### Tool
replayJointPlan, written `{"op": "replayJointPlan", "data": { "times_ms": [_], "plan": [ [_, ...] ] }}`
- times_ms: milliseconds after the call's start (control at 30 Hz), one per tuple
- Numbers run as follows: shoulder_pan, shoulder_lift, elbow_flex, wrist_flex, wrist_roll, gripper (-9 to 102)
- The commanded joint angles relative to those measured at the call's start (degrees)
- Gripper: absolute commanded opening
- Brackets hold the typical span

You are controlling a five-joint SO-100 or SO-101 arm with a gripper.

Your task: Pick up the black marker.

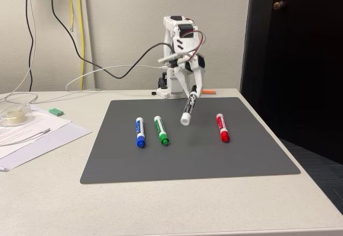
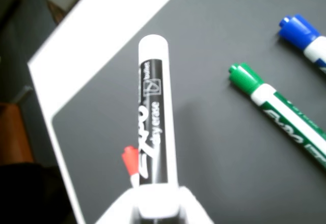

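Pincer (image 2: pixel 158 203) lifts black marker (image 1: pixel 188 107) above mat (image 1: pixel 214 155).

1. White plastic arm (image 1: pixel 179 48), blocky shells, upper middle of the fixed view.
2. Black servo bodies set between the white segments.
3. Red and dark cables (image 1: pixel 195 36) loop off its top.
4. Gripper (image 2: pixel 158 203): white plastic, bottom of the wrist view.

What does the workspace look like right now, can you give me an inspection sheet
Surface: dark grey mat on a pale table.
Job's things: black marker lifted clear of the mat, tilted, white end down.
Clutter: blue marker, green marker and red marker lying on the mat; papers at left of the fixed view.
Grippers: gripper shut on the black marker's upper end.
Cables: several hang down the wall.
Surroundings: dark door at right.
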Motion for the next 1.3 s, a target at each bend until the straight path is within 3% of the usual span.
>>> {"op": "replayJointPlan", "data": {
  "times_ms": [0,500,1267],
  "plan": [
    [0.0,4.22,-1.76,-2.29,4.22,0],
    [0.97,5.62,-16.0,8.44,17.14,0],
    [1.85,6.15,-16.08,10.02,16.17,0]
  ]
}}
